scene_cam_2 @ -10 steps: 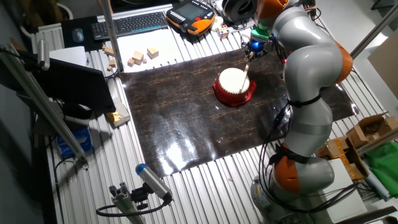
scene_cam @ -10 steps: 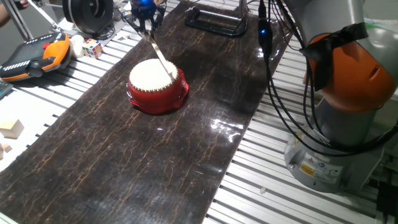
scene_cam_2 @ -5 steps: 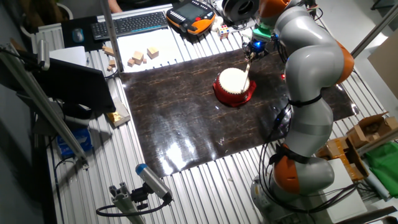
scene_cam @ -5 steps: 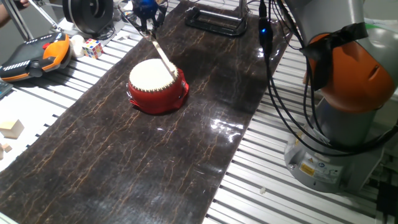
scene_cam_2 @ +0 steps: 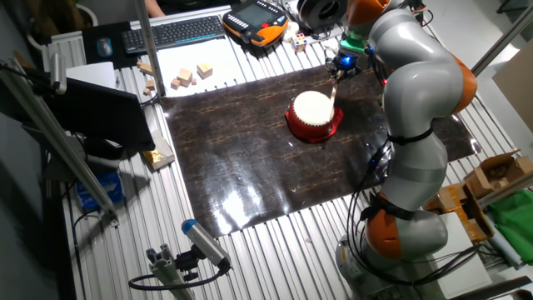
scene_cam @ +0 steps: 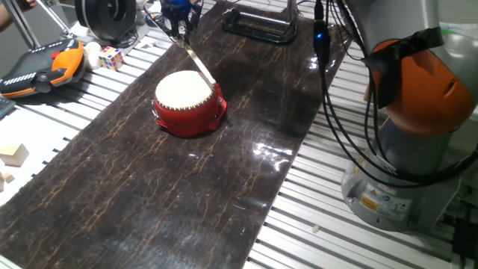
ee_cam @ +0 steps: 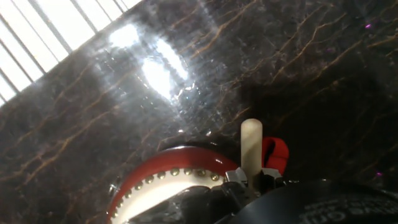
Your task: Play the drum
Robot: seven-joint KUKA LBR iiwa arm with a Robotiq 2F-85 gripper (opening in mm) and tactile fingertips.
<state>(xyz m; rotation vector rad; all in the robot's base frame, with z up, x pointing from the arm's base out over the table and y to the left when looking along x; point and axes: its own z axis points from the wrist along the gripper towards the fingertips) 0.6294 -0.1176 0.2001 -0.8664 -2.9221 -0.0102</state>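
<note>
The drum (scene_cam: 188, 103) is red with a cream skin and sits on the dark marbled mat (scene_cam: 149, 194). It also shows in the other fixed view (scene_cam_2: 314, 114) and low in the hand view (ee_cam: 180, 165). My gripper (scene_cam: 180, 31) hangs behind the drum and is shut on a thin pale wooden stick (scene_cam: 199, 64). The stick slants down over the drum's right rim, its tip just above or at the skin's edge. In the hand view the stick (ee_cam: 250, 146) points out past the drum's rim from my gripper (ee_cam: 250, 182).
An orange-black teach pendant (scene_cam: 41, 66), a puzzle cube (scene_cam: 112, 57) and wooden blocks (scene_cam: 13, 154) lie left of the mat. A black frame (scene_cam: 258, 22) stands at the mat's far end. The arm's base (scene_cam: 418, 112) and cables (scene_cam: 328, 97) are on the right.
The stick's tip has moved from the middle-right of the skin up and out toward the drum's right rim. The gripper has shifted slightly with it.
</note>
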